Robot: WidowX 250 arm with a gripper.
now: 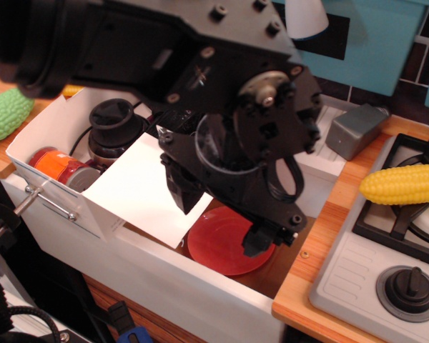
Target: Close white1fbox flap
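Claw over the half-shut box flap

The white box sits at the left, its top uncovered, with a red can and a dark jar visible inside. Its flap slants out toward the red plate, not yet folded over the opening. The claw hangs just above the flap's far edge, fingers spread apart and holding nothing; the closing push appears mostly undone.
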